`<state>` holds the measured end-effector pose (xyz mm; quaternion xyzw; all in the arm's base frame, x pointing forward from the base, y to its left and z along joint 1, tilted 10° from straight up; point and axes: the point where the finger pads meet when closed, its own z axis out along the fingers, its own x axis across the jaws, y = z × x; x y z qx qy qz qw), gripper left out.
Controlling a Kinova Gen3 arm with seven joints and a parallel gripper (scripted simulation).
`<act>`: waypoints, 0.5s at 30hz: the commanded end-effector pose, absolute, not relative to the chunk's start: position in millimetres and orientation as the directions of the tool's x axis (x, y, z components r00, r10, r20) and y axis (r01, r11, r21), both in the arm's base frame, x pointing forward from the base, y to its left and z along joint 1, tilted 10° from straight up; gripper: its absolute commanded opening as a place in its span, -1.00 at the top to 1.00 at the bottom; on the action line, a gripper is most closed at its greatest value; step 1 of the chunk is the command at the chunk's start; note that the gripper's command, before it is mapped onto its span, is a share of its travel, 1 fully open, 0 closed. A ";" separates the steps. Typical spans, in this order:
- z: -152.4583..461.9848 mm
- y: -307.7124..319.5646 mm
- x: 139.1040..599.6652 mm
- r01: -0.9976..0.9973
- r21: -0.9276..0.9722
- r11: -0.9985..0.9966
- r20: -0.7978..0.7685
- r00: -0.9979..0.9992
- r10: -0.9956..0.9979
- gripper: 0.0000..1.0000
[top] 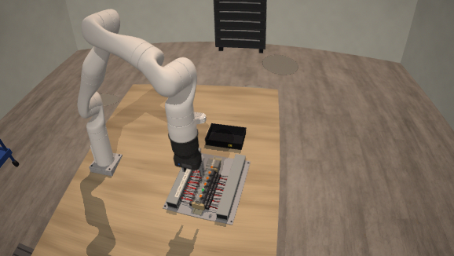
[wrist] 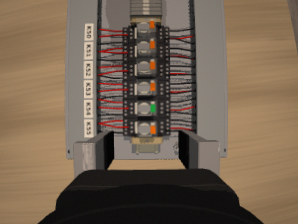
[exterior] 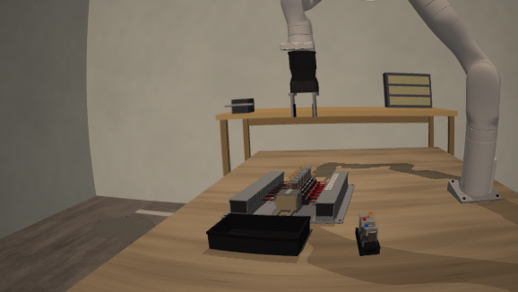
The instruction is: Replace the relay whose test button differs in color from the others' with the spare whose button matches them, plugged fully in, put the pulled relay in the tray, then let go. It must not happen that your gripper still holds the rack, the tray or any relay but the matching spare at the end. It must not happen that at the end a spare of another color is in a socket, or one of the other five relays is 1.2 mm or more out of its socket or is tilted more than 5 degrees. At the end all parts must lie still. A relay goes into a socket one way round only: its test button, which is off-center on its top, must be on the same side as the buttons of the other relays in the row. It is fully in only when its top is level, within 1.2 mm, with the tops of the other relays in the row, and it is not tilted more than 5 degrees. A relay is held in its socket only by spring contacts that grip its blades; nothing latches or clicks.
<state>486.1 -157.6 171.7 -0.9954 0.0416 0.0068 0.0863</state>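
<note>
The relay with the green test button point(top: 203, 190) point(wrist: 144, 108) sits in the row beside label K54, second from the gripper's end in the wrist view. The other relays there have orange buttons; all buttons are on the right side. The spare relay point(exterior: 368, 233) stands upright in a small black holder point(exterior: 371, 247) and has an orange button on top; it does not show in the other views. The black tray point(top: 220, 145) point(exterior: 257, 244) shows nothing inside. My gripper point(exterior: 304, 115) point(wrist: 146, 144) is open and empty, high above the panel, its fingers beyond the K55 end in the wrist view.
Grey wire ducts point(top: 233, 188) point(exterior: 332, 197) point(wrist: 210, 80) flank the relay row on the panel. Red and black wires run from the sockets to the ducts. A beige end block point(exterior: 288, 201) sits at the tray end. The spare's holder is beside the tray.
</note>
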 end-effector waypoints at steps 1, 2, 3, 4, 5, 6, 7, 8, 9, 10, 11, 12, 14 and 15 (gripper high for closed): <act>173.7 -158.4 486.9 -0.084 -0.170 -0.982 -0.018 0.996 -0.082 -1.00; 174.1 -158.5 486.9 -0.084 -0.170 -0.982 -0.018 0.996 -0.082 -1.00; 174.5 -158.6 487.0 -0.084 -0.170 -0.982 -0.018 0.996 -0.082 -1.00; 174.9 -158.7 487.1 -0.084 -0.170 -0.982 -0.018 0.996 -0.082 -1.00; 175.4 -158.8 487.1 -0.084 -0.170 -0.982 -0.018 0.996 -0.082 -1.00; 175.8 -158.9 487.2 -0.084 -0.170 -0.982 -0.018 0.996 -0.082 -1.00; 176.2 -159.0 487.2 -0.084 -0.170 -0.982 -0.018 0.996 -0.082 -1.00; 176.6 -159.1 487.3 -0.084 -0.170 -0.982 -0.018 0.996 -0.082 -1.00; 177.0 -159.2 487.3 -0.084 -0.170 -0.982 -0.017 0.996 -0.082 -1.00; 177.4 -159.3 487.4 -0.084 -0.170 -0.982 -0.017 0.996 -0.082 -1.00; 177.8 -159.4 487.5 -0.084 -0.170 -0.982 -0.017 0.996 -0.082 -1.00; 178.2 -159.5 487.5 -0.084 -0.170 -0.982 -0.017 0.996 -0.082 -1.00; 178.2 -159.5 487.5 -0.084 -0.170 -0.982 -0.017 0.996 -0.082 -1.00; 178.1 -159.4 487.3 -0.084 -0.170 -0.982 -0.018 0.996 -0.082 -1.00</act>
